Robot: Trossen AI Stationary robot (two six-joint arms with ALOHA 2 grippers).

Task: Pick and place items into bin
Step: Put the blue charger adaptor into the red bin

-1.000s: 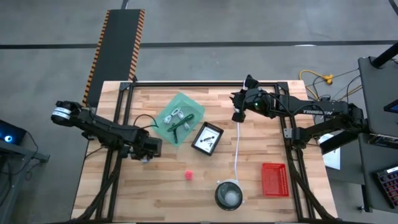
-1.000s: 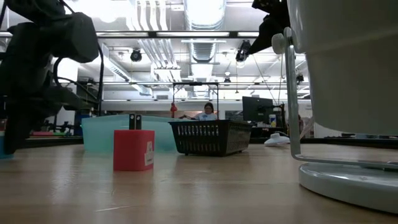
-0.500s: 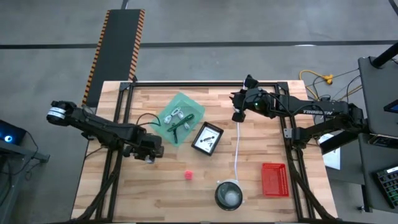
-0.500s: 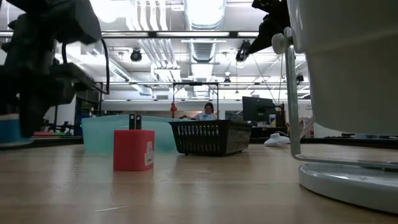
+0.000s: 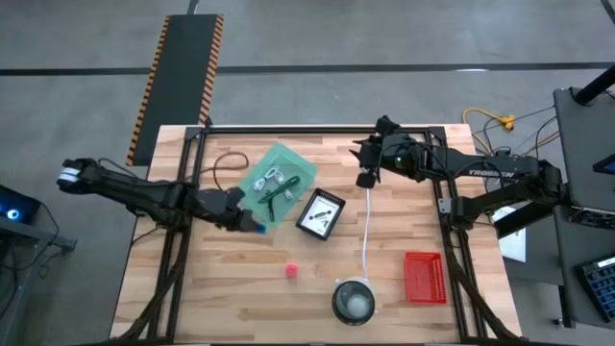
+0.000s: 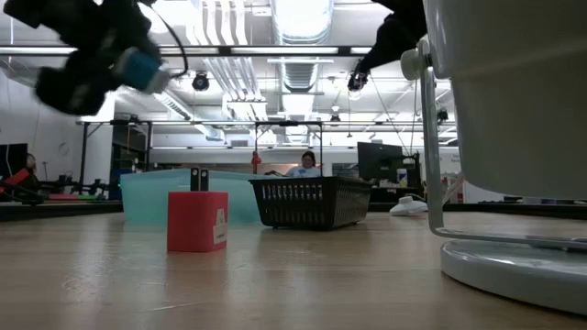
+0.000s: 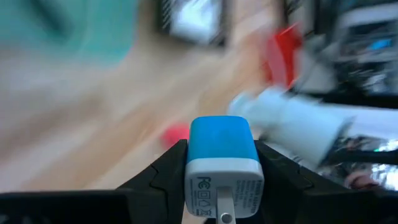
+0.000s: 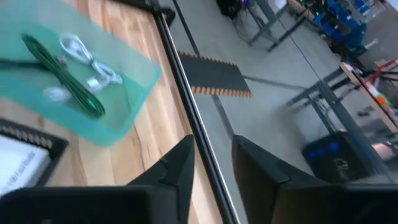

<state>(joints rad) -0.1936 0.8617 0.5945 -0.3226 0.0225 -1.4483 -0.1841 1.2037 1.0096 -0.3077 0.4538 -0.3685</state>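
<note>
Table's pale butcher-block wood, matt. The translucent teal plastic bin looks smooth, the black basket is plastic mesh, and the blue-and-white plastic charger plug has a slightly glossy shell with metal prongs.

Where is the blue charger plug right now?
The blue-and-white charger plug is clamped in the left gripper, on the table's left half in the high view, held above the near edge of the green bin, left of the black basket.

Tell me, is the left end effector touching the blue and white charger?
Touching. In the left wrist view the left end effector has a finger pressed against each side of the blue and white charger.
</note>
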